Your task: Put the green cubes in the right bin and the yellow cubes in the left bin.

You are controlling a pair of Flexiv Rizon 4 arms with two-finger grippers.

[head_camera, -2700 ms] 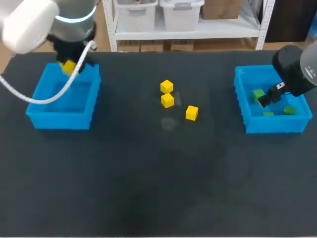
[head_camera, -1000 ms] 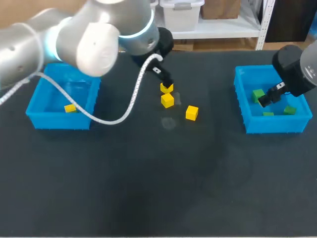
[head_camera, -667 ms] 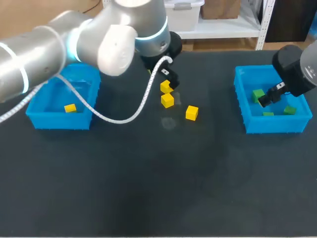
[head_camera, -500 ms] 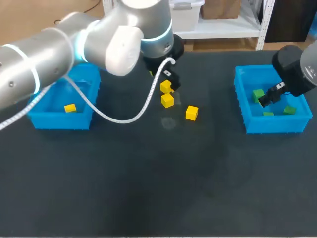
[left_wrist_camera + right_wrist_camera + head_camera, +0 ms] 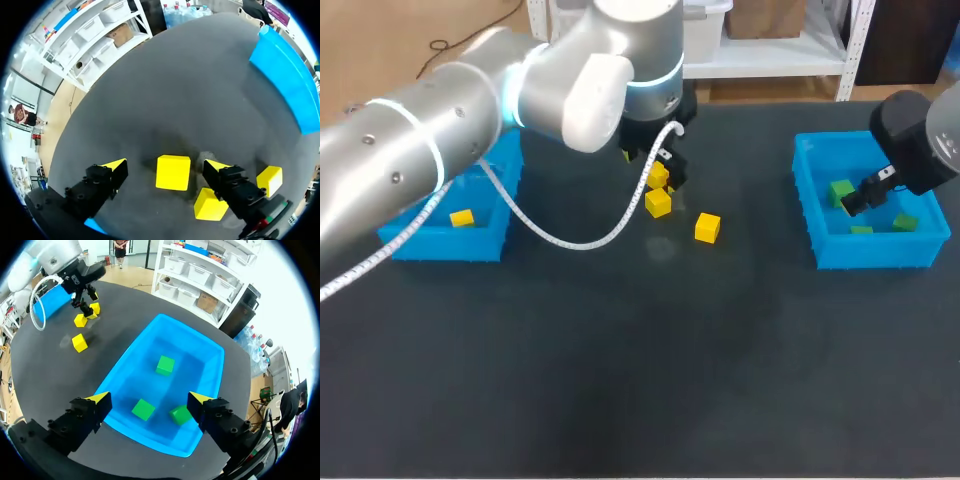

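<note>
Left claw (image 5: pixel 166 166) spread, straddling a yellow cube (image 5: pixel 173 172) on the dark surface (image 5: pixel 620 380), with a gap at each finger; a second yellow cube (image 5: pixel 210 205) lies just beside one finger, a third yellow cube (image 5: pixel 269 180) near; right claw (image 5: pixel 150 399) spread, holding nothing, above the right bin (image 5: pixel 131 355), which holds three green cubes (image 5: pixel 165 365); only the head view shows a fourth yellow cube (image 5: pixel 461 217) inside the left bin (image 5: pixel 440 243).
</note>
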